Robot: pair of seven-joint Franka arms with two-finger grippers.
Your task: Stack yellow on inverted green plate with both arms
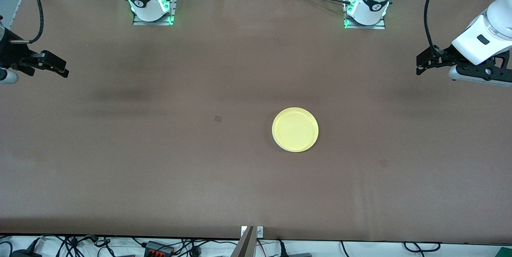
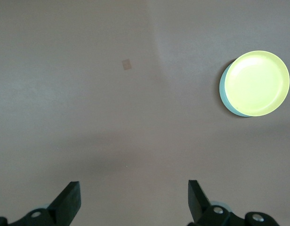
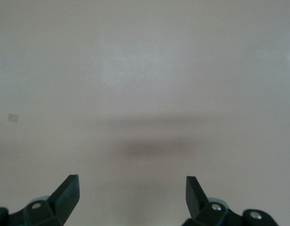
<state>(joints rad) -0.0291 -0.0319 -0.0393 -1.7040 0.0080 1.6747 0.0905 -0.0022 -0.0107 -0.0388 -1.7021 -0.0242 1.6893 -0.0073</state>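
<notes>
- You can see the yellow plate (image 1: 295, 129) lying flat on the brown table (image 1: 160, 161), near the middle and a bit toward the left arm's end.
- The yellow plate sits right side up, with its low rim up.
- It sits on top of the green plate (image 2: 224, 92). In the left wrist view a thin blue-green edge peeks out from under one side of the yellow plate.
- In the front view you can hardly see that green edge, so I cannot tell if the green plate is upside down.
- The two plates line up; the green edge shows only because that view is at a slant.
- Your left gripper (image 1: 423, 62) is up in the air over the table at the left arm's end, well apart from the yellow plate. Its jaws are wide and hold nothing.
- Your right gripper (image 1: 54, 66) is up in the air over the table at the right arm's end, well apart from the yellow plate. Its jaws are wide too and hold nothing.
- A small dark square mark (image 1: 218, 118) is on the table, near the yellow plate, toward the right arm's end.
</notes>
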